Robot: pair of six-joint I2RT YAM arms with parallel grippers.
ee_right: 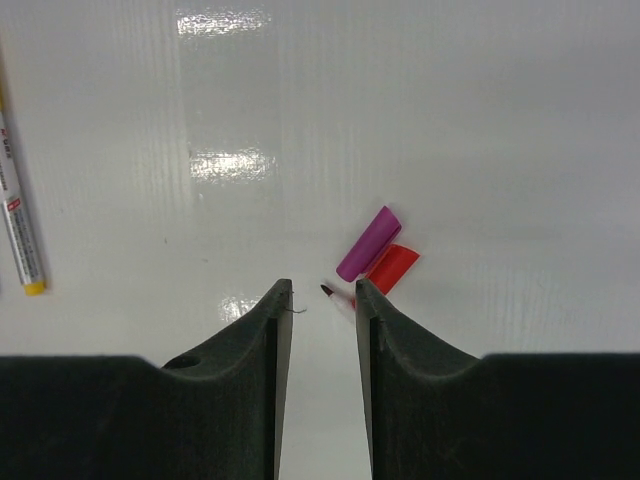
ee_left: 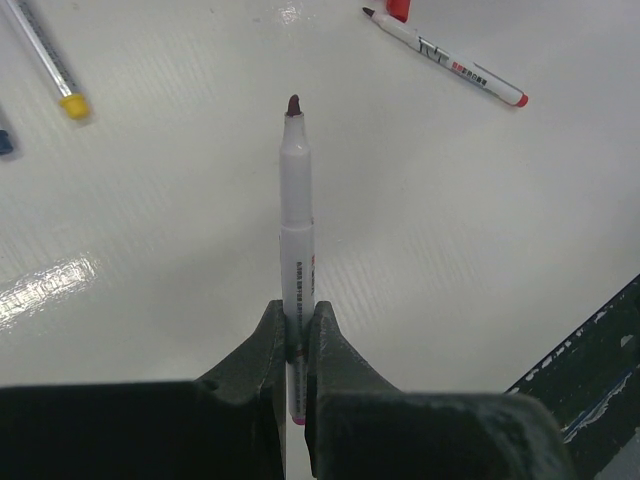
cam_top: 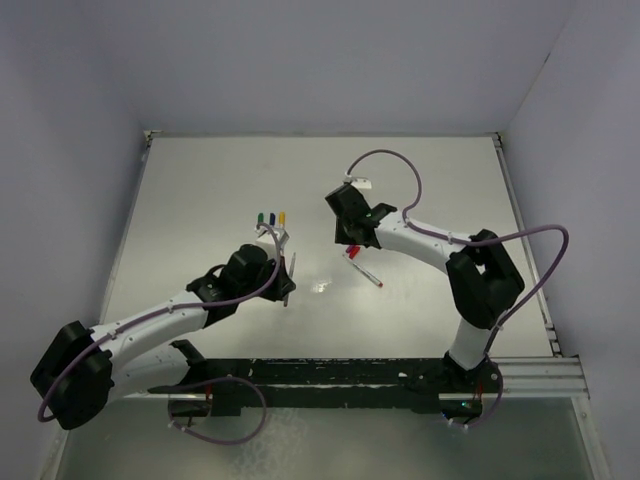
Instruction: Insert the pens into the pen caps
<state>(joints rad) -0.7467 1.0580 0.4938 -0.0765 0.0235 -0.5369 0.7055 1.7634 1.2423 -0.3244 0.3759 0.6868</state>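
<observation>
Overhead camera first: the left tool [cam_top: 287, 277] sits over the middle of the pale glossy worktop [cam_top: 200, 190]. Three thin whitish pens with green, blue and yellow ends [cam_top: 271, 216] lie side by side just beyond it. The right tool [cam_top: 349, 243] hangs over a small red plastic cap [cam_top: 351, 253], and a whitish marker pen with a red end [cam_top: 368, 276] lies just beside. Anything in the right tool is too small to tell from here.

The left wrist camera answers for one side. The left tool is clenched on a whitish marker pen with a dark purple tip [ee_left: 297, 220]. It grips the pen near the back end, so the bare tip sticks out forward, free to enter a cap.

The right wrist camera answers for the other side. The right tool has its jaws apart with nothing between them, above a stubby purple plastic cap [ee_right: 367, 243] which touches the red cap. Probably this tool is meant to take the purple cap, since it matches the held pen. Only this camera shows that cap plainly.
</observation>
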